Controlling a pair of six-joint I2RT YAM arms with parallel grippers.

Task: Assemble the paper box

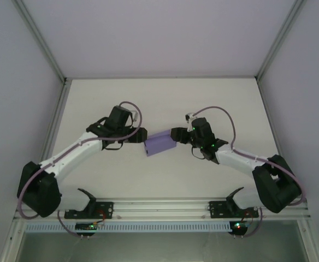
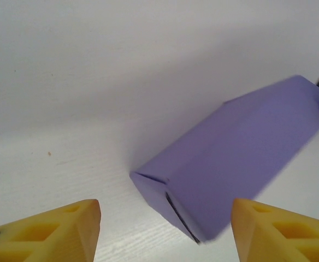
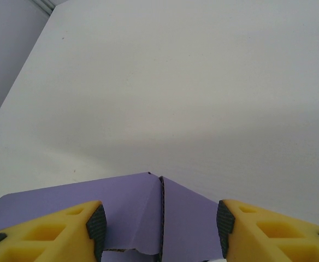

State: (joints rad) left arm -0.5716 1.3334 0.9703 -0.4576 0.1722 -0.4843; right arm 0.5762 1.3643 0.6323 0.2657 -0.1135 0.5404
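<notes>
The paper box (image 1: 160, 144) is found folded into shape between the 2 grippers. The left gripper (image 2: 165, 215) is held apart just before it. The right gripper (image 3: 158, 221) is spread around end flaps judged still unclosed.

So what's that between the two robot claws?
The lavender paper box lies between the left gripper and the right gripper, one end toward each; the top view shows this best.

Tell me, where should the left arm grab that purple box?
Probably across its two long side walls near the left end, approached from the left, where the left end effector sits open. The paper box lies flat and narrow, so those parallel walls fit between the fingers; the end flap gapes slightly and might buckle.
</notes>
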